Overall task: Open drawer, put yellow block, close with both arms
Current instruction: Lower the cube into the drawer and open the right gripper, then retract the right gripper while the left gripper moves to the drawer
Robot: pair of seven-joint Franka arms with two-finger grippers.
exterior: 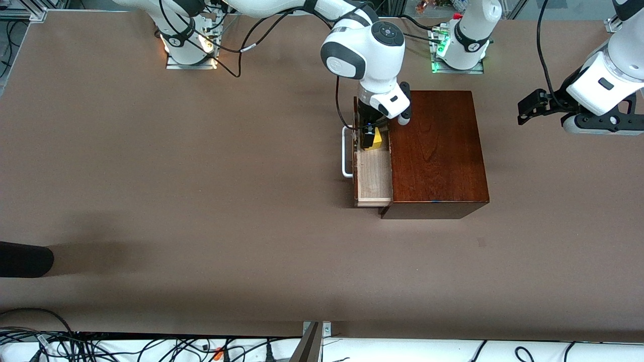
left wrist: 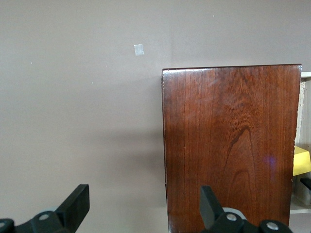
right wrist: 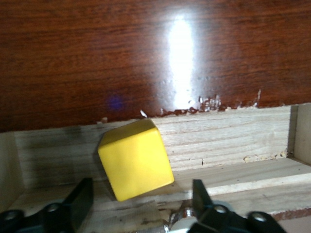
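The dark reddish-brown wooden box (exterior: 435, 151) stands mid-table with its drawer (exterior: 373, 176) pulled out toward the right arm's end, pale wood inside and a white bar handle (exterior: 346, 153) on its front. The yellow block (exterior: 375, 139) lies tilted in the drawer's end farther from the front camera. My right gripper (exterior: 367, 138) reaches down into the drawer, and in the right wrist view its fingers (right wrist: 80, 201) stand apart from the block (right wrist: 136, 160), open. My left gripper (exterior: 526, 109) hangs open above the table toward the left arm's end; its wrist view shows the box top (left wrist: 231, 145).
A black rounded object (exterior: 25, 259) pokes in at the right arm's end of the table, nearer the front camera. A small pale square mark (exterior: 481, 242) lies on the table nearer the camera than the box. Cables run along the near edge.
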